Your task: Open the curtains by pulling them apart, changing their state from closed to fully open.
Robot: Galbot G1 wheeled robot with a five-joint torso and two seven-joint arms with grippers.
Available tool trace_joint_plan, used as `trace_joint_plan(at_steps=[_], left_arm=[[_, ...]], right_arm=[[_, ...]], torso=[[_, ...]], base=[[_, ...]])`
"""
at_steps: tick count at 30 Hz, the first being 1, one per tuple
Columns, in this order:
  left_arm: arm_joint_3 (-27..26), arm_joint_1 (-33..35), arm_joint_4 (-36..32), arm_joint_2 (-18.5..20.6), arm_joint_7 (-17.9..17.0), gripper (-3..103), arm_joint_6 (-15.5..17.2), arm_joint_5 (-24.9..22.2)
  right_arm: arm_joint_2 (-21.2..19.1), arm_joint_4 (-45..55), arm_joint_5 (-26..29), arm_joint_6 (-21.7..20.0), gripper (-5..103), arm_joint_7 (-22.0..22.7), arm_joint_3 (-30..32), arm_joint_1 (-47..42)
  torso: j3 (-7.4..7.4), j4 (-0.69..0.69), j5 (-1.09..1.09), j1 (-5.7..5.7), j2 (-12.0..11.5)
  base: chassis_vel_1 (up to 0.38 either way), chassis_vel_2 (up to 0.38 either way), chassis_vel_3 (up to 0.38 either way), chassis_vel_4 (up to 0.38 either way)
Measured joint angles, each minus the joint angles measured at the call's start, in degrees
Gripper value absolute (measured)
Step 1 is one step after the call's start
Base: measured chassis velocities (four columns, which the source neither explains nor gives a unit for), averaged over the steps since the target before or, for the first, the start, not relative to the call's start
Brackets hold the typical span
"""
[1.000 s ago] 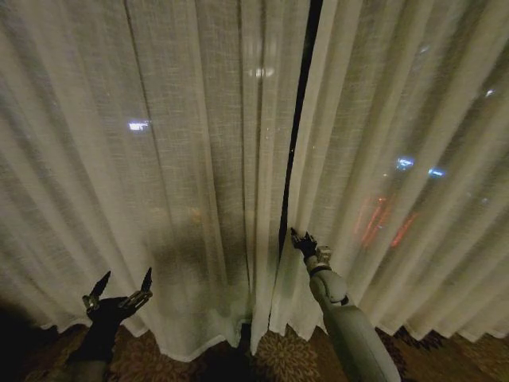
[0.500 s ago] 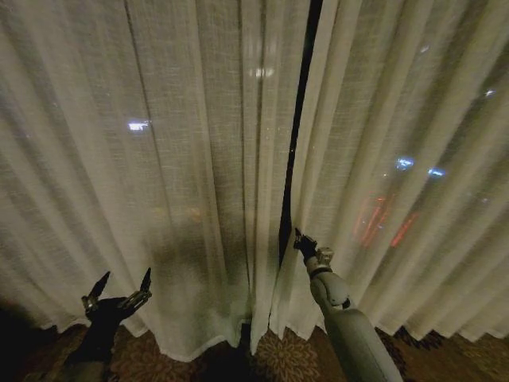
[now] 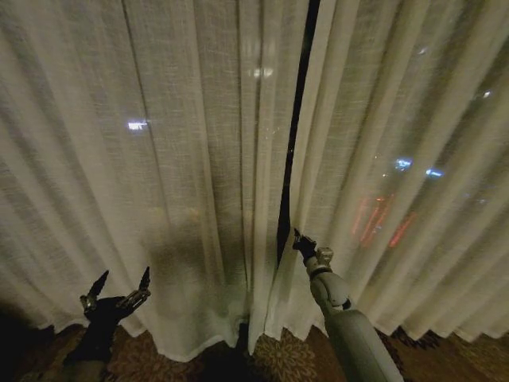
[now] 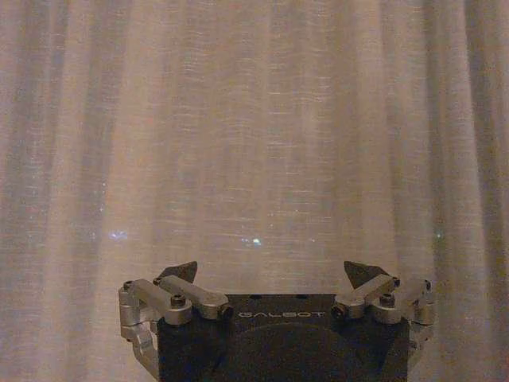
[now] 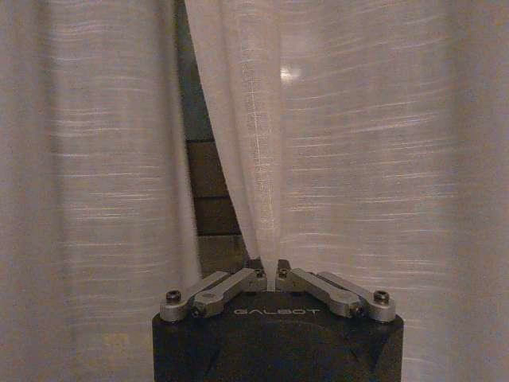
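Curtains [image 3: 199,159] hang before us as two sheer off-white panels, pleated from top to floor, with a narrow dark gap between their inner edges running down a little right of the middle. We see small lights glowing through the fabric, white ones on the left panel and bluish and reddish ones on the right panel. Our right gripper [image 3: 301,242] is up at the inner edge of the right panel, low on the fabric beside the gap; in the right wrist view the right gripper [image 5: 268,269] has its fingers pinched together on a fold of that edge, which rises from between the tips. Behind the gap in that view we make out a dark surface with horizontal lines. Our left gripper [image 3: 121,283] sits low near the hem of the left panel, well apart from the gap, its two fingers spread wide and holding nothing; the left wrist view shows the left gripper [image 4: 270,274] facing the fabric with both tips clear of it. At the bottom edge a patterned carpet [image 3: 278,358] shows below the hems.
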Motion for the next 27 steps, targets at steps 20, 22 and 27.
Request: trace_joint_plan(at_steps=[20, 22, 27], left_arm=[[0.66, -0.45, 0.03, -0.01, 0.08, 100, 0.43, 0.56], [0.66, -0.45, 0.04, -0.01, 0.10, 100, 0.51, 0.57], [0.74, -0.64, 0.04, 0.00, 0.11, 100, 1.01, 0.60]], right_arm=[[-0.29, -0.93, 0.57, 0.00, 0, -0.50, 1.87, 0.71], [-0.37, -1.02, 0.61, 0.01, 0, -0.52, 1.92, 0.86], [-0.47, -1.22, 0.77, 0.02, 0, -0.54, 1.93, 1.30]], torso=[[-0.01, 0.00, 0.01, -0.02, 0.02], [0.00, -0.01, 0.02, -0.01, 0.01], [0.00, -0.01, 0.00, 0.00, 0.00]], base=[[-0.273, -0.306, 0.273, 0.310], [-0.343, -0.384, 0.292, 0.390], [-0.362, -0.375, 0.358, 0.385]])
